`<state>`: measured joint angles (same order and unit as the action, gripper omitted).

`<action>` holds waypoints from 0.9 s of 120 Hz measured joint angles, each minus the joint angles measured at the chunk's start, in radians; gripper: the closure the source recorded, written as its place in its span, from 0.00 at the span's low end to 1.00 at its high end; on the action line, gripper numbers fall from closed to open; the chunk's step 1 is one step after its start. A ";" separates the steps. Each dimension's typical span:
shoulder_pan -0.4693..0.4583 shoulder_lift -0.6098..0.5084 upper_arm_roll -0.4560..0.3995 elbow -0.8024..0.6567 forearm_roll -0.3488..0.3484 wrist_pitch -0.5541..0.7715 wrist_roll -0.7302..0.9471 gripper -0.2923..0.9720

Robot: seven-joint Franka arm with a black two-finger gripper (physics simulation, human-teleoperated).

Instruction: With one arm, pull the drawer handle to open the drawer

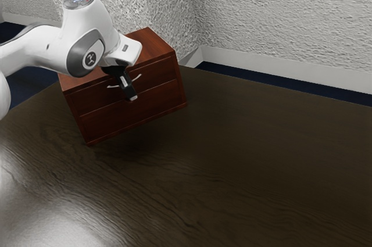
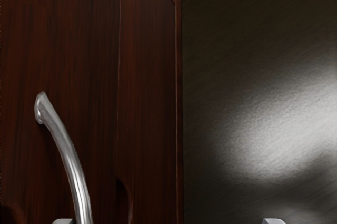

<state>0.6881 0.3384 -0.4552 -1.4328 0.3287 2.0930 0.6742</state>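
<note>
Drawer handle [image 2: 64, 153], curved metal, sits on the top drawer [image 1: 158, 72] of a brown cabinet [image 1: 148, 43] on the table [image 1: 232, 171]. Claw [image 1: 131, 95] at handle, released, fingers apart.

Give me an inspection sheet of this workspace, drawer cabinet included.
Surface: dark wooden table, glossy.
Job's things: red-brown cabinet with two drawers; upper drawer looks shut, its silver handle not yet gripped.
Clutter: nothing seen.
Grippers: gripper open, right at the handle.
Cables: nothing seen.
Surroundings: white textured wall, dark blue floor.
</note>
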 joint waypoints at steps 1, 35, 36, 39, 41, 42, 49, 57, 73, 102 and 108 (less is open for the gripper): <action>0.000 0.000 0.000 0.000 0.000 0.000 0.000 0.43; -0.002 -0.010 0.000 -0.020 0.002 0.020 -0.020 0.48; -0.002 -0.010 0.000 -0.020 0.002 0.020 -0.021 0.48; -0.002 -0.010 0.000 -0.021 0.002 0.022 -0.023 0.49; -0.002 -0.011 0.000 -0.024 0.001 0.024 -0.024 0.49; -0.002 -0.011 0.000 -0.025 0.001 0.024 -0.025 0.49; -0.002 -0.016 0.000 -0.035 0.001 0.029 -0.030 0.49; -0.003 -0.018 0.000 -0.045 0.000 0.035 -0.036 0.49; -0.007 -0.044 0.011 -0.083 -0.017 0.050 -0.047 0.50; -0.012 -0.075 0.015 -0.125 -0.035 0.068 -0.066 0.51; -0.012 -0.085 0.015 -0.137 -0.036 0.071 -0.071 0.51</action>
<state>0.6761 0.2534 -0.4404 -1.5703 0.2925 2.1645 0.6036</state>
